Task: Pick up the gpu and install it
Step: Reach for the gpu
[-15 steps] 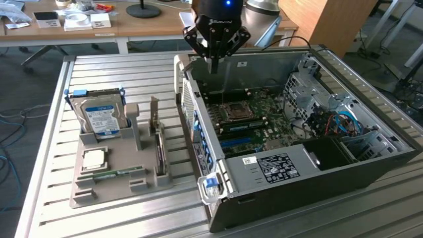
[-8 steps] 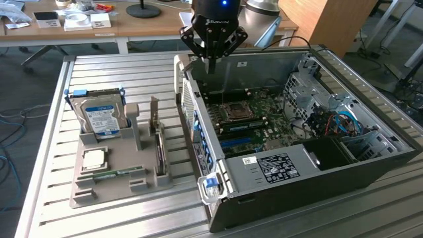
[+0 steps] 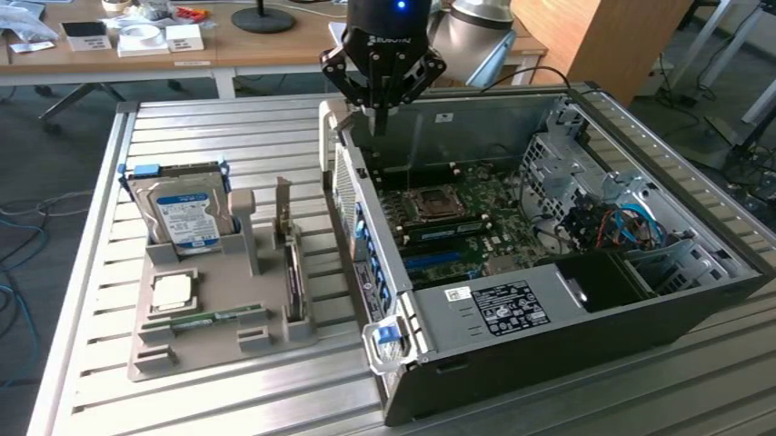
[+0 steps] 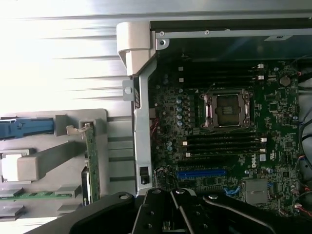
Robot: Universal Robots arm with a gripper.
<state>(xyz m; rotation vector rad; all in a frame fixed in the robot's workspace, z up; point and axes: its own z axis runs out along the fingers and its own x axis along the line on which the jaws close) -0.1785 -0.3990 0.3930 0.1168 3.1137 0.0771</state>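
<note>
One robot arm w/ one gripper (image 3: 377, 124), one gpu (image 3: 293, 280), one hard drive (image 3: 184, 213), one CPU chip (image 3: 171, 292), one RAM stick (image 3: 216, 319), one grey parts tray (image 3: 206, 350), one open PC case (image 3: 679, 218); all on a slatted metal table (image 3: 85, 381).

The arm points straight down. The gripper hangs above the case wall on the exterior view's left, near the far corner, over the edge of the motherboard (image 3: 467, 227).

Fingers are closed together, tips meeting. They hold nothing and touch nothing.

The gpu stands on edge in a tray slot on the side nearest the case, bracket end upright at the far end. It is apart from the gripper. In the wrist view it shows edge-on as a thin green strip (image 4: 91, 163) beside the case wall, w/ the closed gripper (image 4: 171, 199) over the board.
</note>
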